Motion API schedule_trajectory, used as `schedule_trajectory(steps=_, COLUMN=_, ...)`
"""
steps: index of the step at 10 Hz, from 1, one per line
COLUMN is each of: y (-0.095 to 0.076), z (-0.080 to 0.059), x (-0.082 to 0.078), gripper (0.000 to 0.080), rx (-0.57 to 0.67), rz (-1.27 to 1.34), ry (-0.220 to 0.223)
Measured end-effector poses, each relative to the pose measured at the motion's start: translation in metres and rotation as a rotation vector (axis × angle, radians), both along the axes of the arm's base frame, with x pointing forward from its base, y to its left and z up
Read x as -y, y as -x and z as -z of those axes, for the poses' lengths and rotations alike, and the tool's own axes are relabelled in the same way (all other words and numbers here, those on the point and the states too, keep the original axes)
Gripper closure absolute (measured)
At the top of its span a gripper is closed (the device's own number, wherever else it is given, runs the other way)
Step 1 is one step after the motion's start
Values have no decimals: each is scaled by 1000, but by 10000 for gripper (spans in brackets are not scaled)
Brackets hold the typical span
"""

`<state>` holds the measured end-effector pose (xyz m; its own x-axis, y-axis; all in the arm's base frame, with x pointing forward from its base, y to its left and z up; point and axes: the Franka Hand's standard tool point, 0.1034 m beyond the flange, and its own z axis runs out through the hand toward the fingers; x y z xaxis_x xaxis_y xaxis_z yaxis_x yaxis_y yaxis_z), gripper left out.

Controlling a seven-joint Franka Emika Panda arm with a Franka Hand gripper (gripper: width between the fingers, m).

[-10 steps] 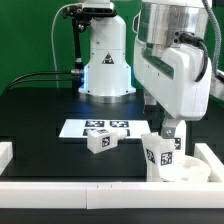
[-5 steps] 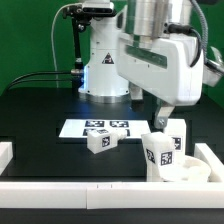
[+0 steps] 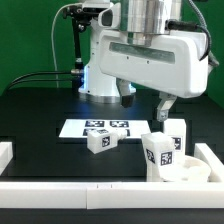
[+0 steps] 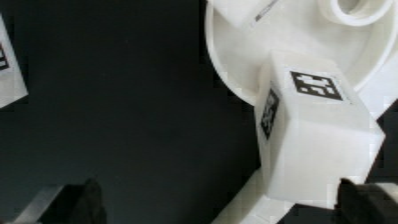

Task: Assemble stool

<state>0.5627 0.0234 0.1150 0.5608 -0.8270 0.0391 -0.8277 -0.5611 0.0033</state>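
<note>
The round white seat (image 3: 190,171) lies at the exterior view's right by the rails. A white tagged leg (image 3: 159,154) stands upright on it, and a second leg (image 3: 174,134) stands just behind. A third leg (image 3: 100,140) lies loose on the black table. My gripper (image 3: 161,109) hangs open just above the rear leg and holds nothing. In the wrist view the seat (image 4: 302,30) and a tagged leg (image 4: 317,135) sit below my gripper (image 4: 222,202). Its dark fingertips (image 4: 71,203) are spread wide, and the leg reaches down towards the far one.
The marker board (image 3: 84,127) lies flat behind the loose leg. White border rails run along the front (image 3: 90,190), the right (image 3: 214,156) and the left (image 3: 5,152). The robot base (image 3: 105,70) stands at the back.
My gripper has risen off the rear leg, which now stands free. The wrist has swung towards the exterior view's left.
</note>
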Motion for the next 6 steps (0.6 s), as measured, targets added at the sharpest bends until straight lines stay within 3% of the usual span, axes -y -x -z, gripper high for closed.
schedule_trajectory(steps=2, y=11, z=7, x=15, gripper=150, rx=13, rz=-69, ry=-37)
schedule_trajectory(steps=4, y=29, z=9, x=39, gripper=150, rx=-28, rz=-121, ry=-128)
schedule_trajectory(steps=6, y=46, z=15, x=54, gripper=150, rx=-94, rz=-226, ry=-173)
